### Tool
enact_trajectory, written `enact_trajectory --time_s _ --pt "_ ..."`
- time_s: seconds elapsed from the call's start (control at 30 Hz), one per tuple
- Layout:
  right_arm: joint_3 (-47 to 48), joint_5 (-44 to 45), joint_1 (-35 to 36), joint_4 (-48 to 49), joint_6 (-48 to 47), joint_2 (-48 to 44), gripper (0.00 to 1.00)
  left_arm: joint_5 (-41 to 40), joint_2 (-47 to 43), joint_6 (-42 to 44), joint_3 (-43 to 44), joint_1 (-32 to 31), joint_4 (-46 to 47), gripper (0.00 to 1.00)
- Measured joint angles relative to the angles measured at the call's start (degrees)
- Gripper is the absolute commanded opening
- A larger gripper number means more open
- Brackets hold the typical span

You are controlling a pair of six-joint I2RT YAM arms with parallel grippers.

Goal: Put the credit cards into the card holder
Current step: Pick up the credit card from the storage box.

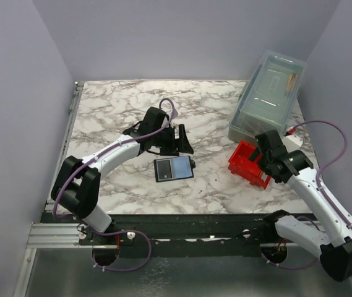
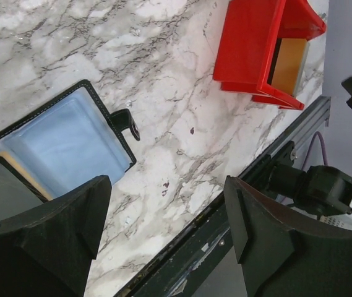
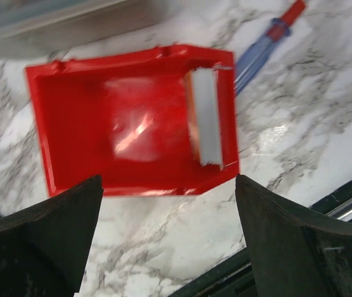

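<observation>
Both sets of jaws are spread wide and hold nothing. The right jaws hang over the red bin [image 3: 42, 130], where 1 card [image 3: 205, 117] stands up on its thin edge, close to the bin's wall. The holder [image 1: 174, 168] lies open and flat on the counter [image 1: 120, 105], well apart from the bin, with the left jaws just past it. Watch out: the card is thin and slick, and it sits so near the wall that 1 side of the jaws may not fit behind it. Then you could tip it flat, and a flat card is much harder to pick up. The bin looks light too. Push down crooked and it may slide or flip, maybe into the pen [image 3: 265, 43] beside it. If the left jaws bump the holder, it can turn or flop shut, and the card won't find the pocket.
</observation>
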Motion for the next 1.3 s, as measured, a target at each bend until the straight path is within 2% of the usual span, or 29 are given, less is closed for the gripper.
enact_trajectory --time_s 0.2,0.37,0.73,0.9,1.0,1.13,1.3 --pt "-4.9 -0.9 -12.3 5.2 -0.8 3.8 0.89 2.9 0.0 0.2 0.0 -0.5 0.7 0.81" --pt "-7.6 -3.4 -16.5 8.9 -2.3 10.5 0.83 4.4 0.0 0.3 0.0 -2.1 0.9 0.81" --pt "-7.4 -3.5 -17.4 12.3 -4.7 19.4 0.81 5.9 0.0 0.4 0.0 -4.5 0.9 0.81" --pt "-7.4 -3.5 -17.5 12.0 -4.3 19.6 0.80 6.0 0.0 0.4 0.0 -4.5 1.0 0.81" --pt "-7.4 -3.7 -17.5 11.5 -3.6 18.9 0.77 6.1 0.0 0.4 0.0 -4.5 1.1 0.82" --pt "-7.4 -4.4 -17.5 11.1 -2.5 18.0 0.63 6.1 0.0 0.4 0.0 -4.5 1.3 0.82" --pt "-7.4 -5.2 -17.5 10.3 -1.5 17.6 0.59 6.4 0.0 0.4 0.0 -4.5 1.3 0.82"
